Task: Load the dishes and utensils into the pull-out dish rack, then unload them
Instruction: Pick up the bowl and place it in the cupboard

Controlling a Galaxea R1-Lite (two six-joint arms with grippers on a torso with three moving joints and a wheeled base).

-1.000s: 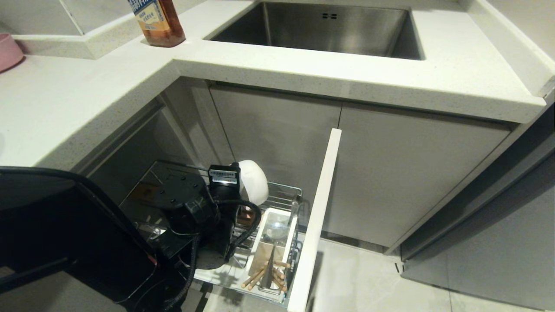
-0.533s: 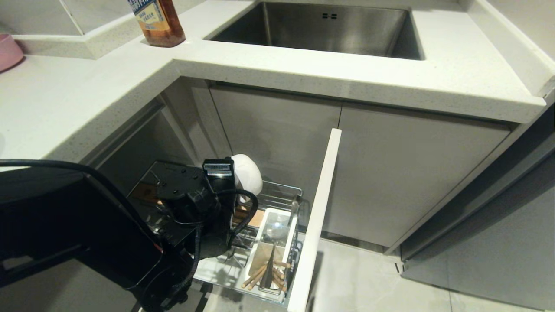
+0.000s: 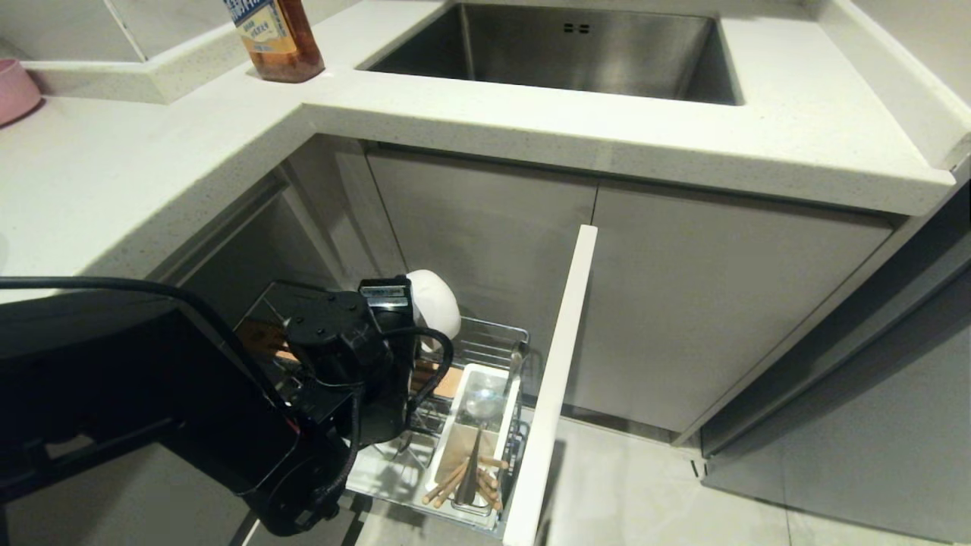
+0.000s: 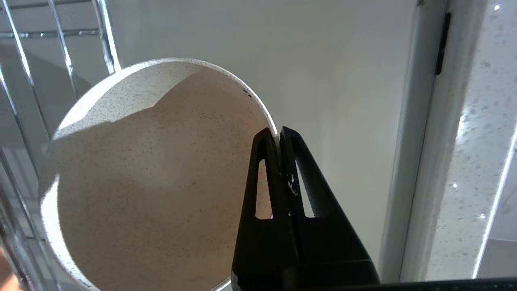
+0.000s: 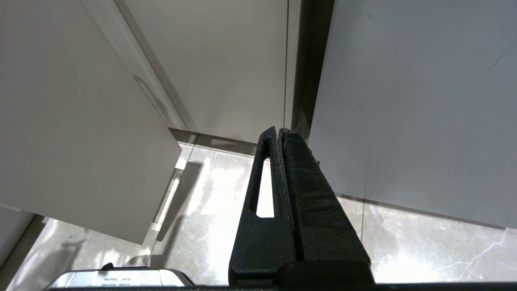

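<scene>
Since a second ago, the left arm has shifted a little toward the back in the head view, and the cream-white bowl (image 3: 434, 303) it carries has come along with it. Now the left pincer (image 4: 278, 135) is pressed together on the bowl's rim, one finger inside and one outside, as the left wrist view shows; the bowl is tipped on edge with its speckled hollow facing that camera. It hangs above the back part of the pull-out dish rack (image 3: 493, 337), whose chrome wires (image 4: 103, 36) show behind the bowl's rim. Whether the bowl touches the wires cannot be told. In the rack's white utensil holder (image 3: 457, 425), near the pale cabinet front (image 3: 557, 364), the wooden chopsticks (image 3: 447, 484) lean with their ends toward the robot, and the metal spoon (image 3: 476, 436) lies beside them with its bowl toward the back. A wood-coloured strip (image 3: 444, 379) shows just behind the holder. The light-blue plate is not clearly visible; the arm covers most of the rack. The right pincer (image 5: 280, 133) hangs low over the pale floor tiles (image 5: 210, 202) beside cabinet panels, fingers pressed together and holding nothing. On the surface above sit a sink (image 3: 569, 49), a brown bottle (image 3: 277, 38) and a pink dish (image 3: 14, 87) at the far left edge.
</scene>
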